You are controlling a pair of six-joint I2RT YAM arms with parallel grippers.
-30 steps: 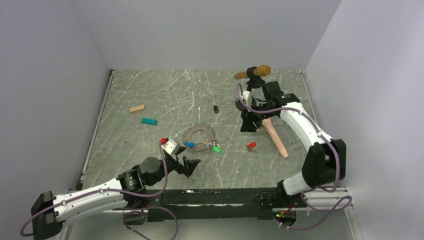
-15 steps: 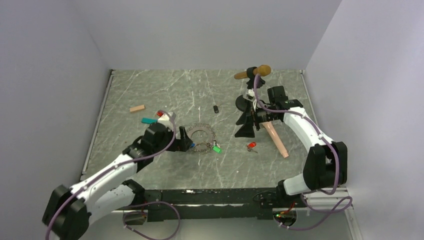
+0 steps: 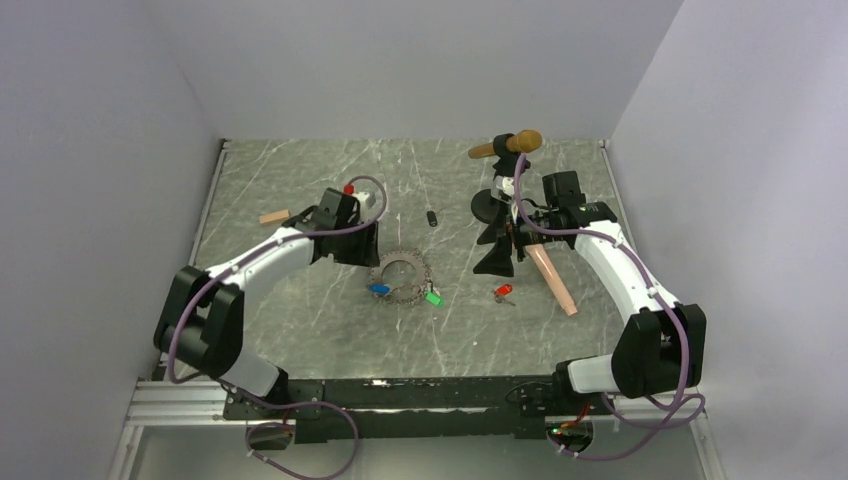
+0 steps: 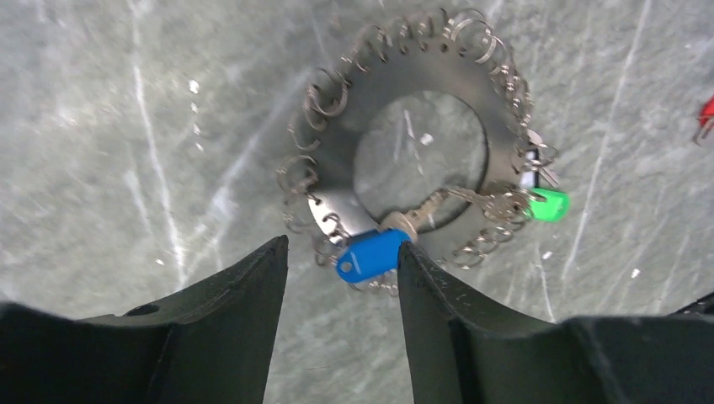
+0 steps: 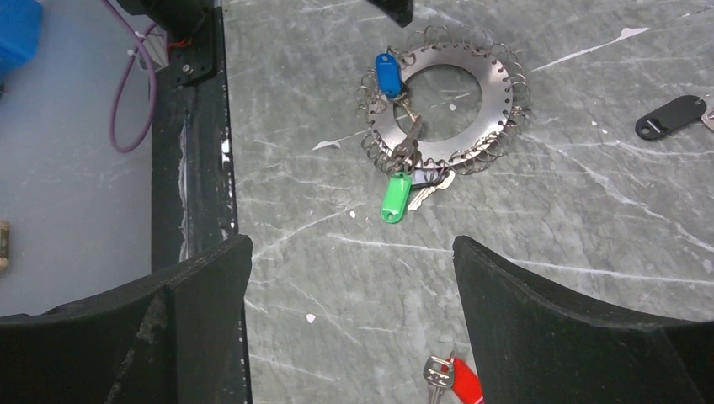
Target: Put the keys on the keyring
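- Two arms above a grey marbled table [image 3: 300, 330], with four tagged keys and one keyring between them.
- At left: left gripper [image 4: 341, 248] reaching forward with the wrist bent down, hovering just to the left of the keyring [image 4: 345, 126]. Fingers [image 4: 244, 311] moderately spread and empty, framing the blue-tagged key [image 4: 370, 254] in the wrist view.
- At centre: keyring lying flat, a toothed metal disc fringed with small wire loops. Blue-tagged key at its near-left edge and green-tagged key [image 3: 434, 298] at its near-right edge, both seemingly hooked on already.
- Right of the ring: red-tagged key [image 3: 503, 292] loose on the table, apart from the ring, long axis on a slant, blade end away from the ring as far as can be told.
- At right: right gripper [image 5: 352, 244] tilted well away from straight down, spread wide and empty, just beyond the red-tagged key and far nearer to it than the left gripper. Red tag low in the right wrist view, between the fingers [image 5: 539, 311] and toward the right-hand one.
- Likely next: a short pull-back and drop by the right arm, with the fingers turned across the slanted tag.
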